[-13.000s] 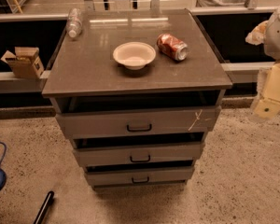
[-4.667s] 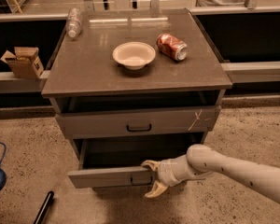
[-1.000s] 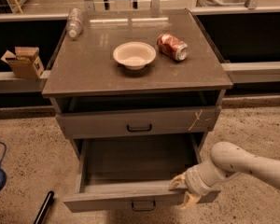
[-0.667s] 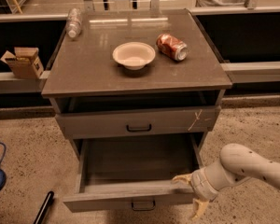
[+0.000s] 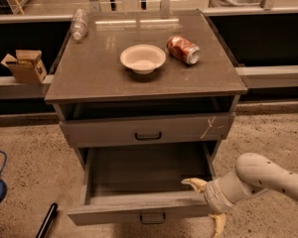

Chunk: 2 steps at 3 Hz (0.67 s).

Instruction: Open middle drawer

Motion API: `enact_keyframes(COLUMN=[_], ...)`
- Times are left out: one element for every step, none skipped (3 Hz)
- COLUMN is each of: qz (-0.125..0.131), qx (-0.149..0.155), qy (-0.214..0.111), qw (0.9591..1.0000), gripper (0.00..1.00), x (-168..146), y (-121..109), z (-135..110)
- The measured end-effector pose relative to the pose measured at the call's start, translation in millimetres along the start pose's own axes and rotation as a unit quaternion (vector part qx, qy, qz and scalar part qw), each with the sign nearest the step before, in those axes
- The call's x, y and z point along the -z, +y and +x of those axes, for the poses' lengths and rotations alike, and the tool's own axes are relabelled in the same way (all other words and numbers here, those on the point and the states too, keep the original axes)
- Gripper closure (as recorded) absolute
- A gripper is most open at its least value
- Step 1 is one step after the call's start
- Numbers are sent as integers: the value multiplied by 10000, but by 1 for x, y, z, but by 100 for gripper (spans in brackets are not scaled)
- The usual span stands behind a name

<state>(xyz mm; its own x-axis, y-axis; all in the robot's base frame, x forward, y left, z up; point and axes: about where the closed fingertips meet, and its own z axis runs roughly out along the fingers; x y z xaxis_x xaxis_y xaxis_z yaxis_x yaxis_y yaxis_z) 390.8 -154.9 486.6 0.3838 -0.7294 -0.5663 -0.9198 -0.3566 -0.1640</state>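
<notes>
The middle drawer (image 5: 139, 208) of the grey cabinet stands pulled far out, its inside bare, its small dark loop handle (image 5: 153, 217) at the front centre. My gripper (image 5: 207, 204) is at the drawer's front right corner, on a white arm (image 5: 268, 178) that comes in from the right. One yellowish finger (image 5: 194, 183) lies over the drawer's front rim and the other (image 5: 218, 224) hangs below and outside the corner, apart from the handle. The top drawer (image 5: 148, 129), with a pale scratch at its right end, is closed. The bottom drawer is hidden under the open one.
On the cabinet top (image 5: 89, 76) are a white bowl (image 5: 142, 58), a red can (image 5: 184, 49) on its side and a clear plastic bottle (image 5: 79, 24). A cardboard box (image 5: 24, 66) sits on a ledge to the left. A black rod (image 5: 46, 221) lies on the floor.
The drawer went from shut to pulled far out. In the last second my gripper barely moved at its front right corner, off the handle; the drawer has stayed put.
</notes>
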Motion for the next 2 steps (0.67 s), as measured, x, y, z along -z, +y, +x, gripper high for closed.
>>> enact_keyframes(qz=[29,119], qx=[126,378], qy=[52,171], qw=[9999,9991], gripper=[0,0], x=[6,19], y=[-12,-44], z=[-10,-34])
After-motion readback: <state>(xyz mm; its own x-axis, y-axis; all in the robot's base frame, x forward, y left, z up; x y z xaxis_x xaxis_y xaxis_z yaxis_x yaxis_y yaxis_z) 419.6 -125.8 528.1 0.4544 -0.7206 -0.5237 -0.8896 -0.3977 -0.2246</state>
